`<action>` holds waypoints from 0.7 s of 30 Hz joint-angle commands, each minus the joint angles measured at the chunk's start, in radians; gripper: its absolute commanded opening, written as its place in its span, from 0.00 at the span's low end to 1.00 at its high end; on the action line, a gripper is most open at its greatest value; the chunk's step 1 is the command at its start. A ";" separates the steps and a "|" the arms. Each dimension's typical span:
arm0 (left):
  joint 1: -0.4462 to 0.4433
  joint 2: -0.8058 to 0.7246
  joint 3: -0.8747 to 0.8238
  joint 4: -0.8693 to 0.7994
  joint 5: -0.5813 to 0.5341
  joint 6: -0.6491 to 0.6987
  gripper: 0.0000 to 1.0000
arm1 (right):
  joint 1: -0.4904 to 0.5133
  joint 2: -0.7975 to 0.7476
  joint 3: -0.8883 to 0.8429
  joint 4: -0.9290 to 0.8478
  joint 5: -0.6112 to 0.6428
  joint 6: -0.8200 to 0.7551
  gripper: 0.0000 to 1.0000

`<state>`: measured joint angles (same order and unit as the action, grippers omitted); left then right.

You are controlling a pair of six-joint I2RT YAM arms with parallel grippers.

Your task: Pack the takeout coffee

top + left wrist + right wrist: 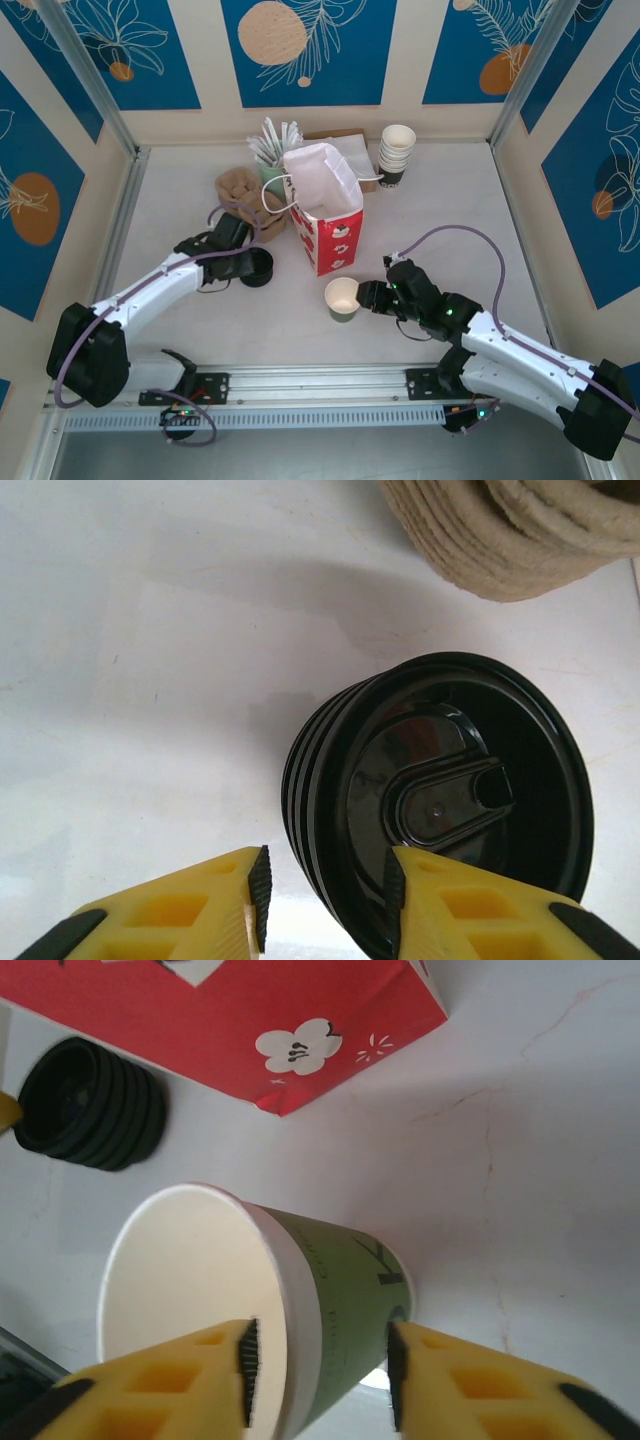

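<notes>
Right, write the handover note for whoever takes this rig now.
Left end effector: open, at the near edge of the lids, which are stacked left of the bag.
Right end effector: open, fingers astride the near wall of the cup, seemingly not closed on it.
Cup: upright, lidless, in front of the bag. The bag stands open.
Done: nothing packed yet.
Left: lid the cup, then put it in the bag.
</notes>
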<state>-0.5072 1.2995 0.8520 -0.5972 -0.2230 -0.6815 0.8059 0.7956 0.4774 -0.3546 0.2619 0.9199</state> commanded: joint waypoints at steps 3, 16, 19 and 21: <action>-0.020 0.023 0.042 -0.032 -0.024 0.006 0.33 | 0.009 -0.008 0.076 -0.079 0.033 -0.002 0.57; -0.030 0.073 0.075 -0.052 -0.043 0.007 0.30 | -0.002 -0.067 0.164 -0.197 0.055 -0.030 0.61; -0.031 0.089 0.084 -0.061 -0.048 0.006 0.30 | -0.004 -0.079 0.157 -0.207 0.056 -0.027 0.61; -0.032 0.095 0.085 -0.061 -0.050 0.008 0.29 | -0.005 -0.082 0.152 -0.213 0.056 -0.023 0.61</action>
<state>-0.5270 1.3823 0.9062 -0.6235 -0.2481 -0.6785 0.8051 0.7300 0.6132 -0.5343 0.2893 0.9005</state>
